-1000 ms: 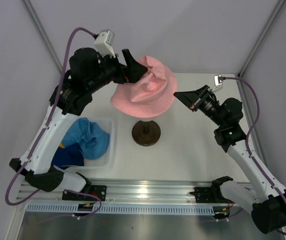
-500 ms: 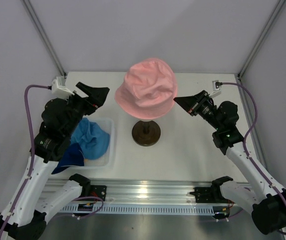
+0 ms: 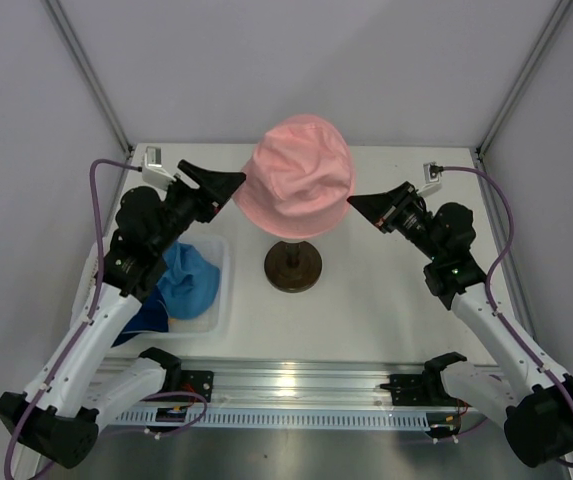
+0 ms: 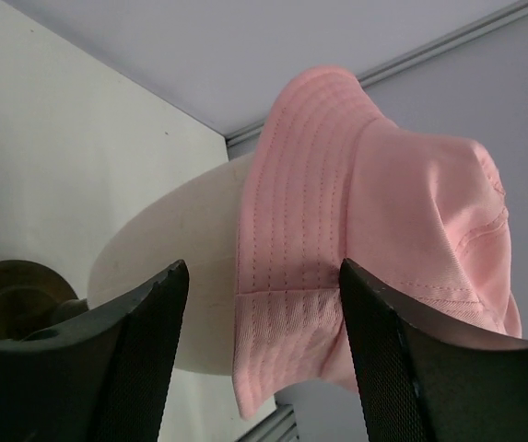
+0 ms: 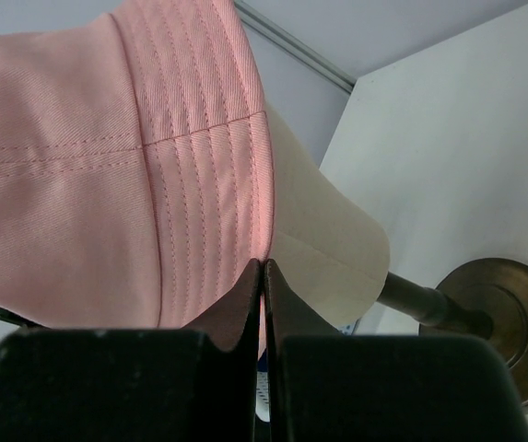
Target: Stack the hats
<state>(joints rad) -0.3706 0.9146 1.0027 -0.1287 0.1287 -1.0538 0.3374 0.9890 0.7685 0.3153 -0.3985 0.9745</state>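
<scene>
The pink hat (image 3: 298, 175) sits over the beige head form (image 4: 167, 262), its crown creased. My left gripper (image 3: 231, 185) is open at the hat's left side. In the left wrist view the pink brim (image 4: 291, 318) hangs between its fingers (image 4: 144, 354) without touching either. My right gripper (image 3: 356, 204) is shut at the right side of the hat. In the right wrist view the brim's edge (image 5: 254, 184) runs straight into the seam of the shut jaws. A light blue hat (image 3: 188, 280) and a dark navy hat (image 3: 151, 316) lie crumpled in the tray.
The clear plastic tray (image 3: 222, 290) stands at the left, partly under my left arm. The form's dark brown round base (image 3: 293, 267) stands at the table's middle, under the hat. Grey enclosure walls with metal posts close in the back and both sides.
My left gripper swung back over the tray, then came forward to the left brim with its jaws narrowing. The hat settled onto the form. The right gripper barely moved.
</scene>
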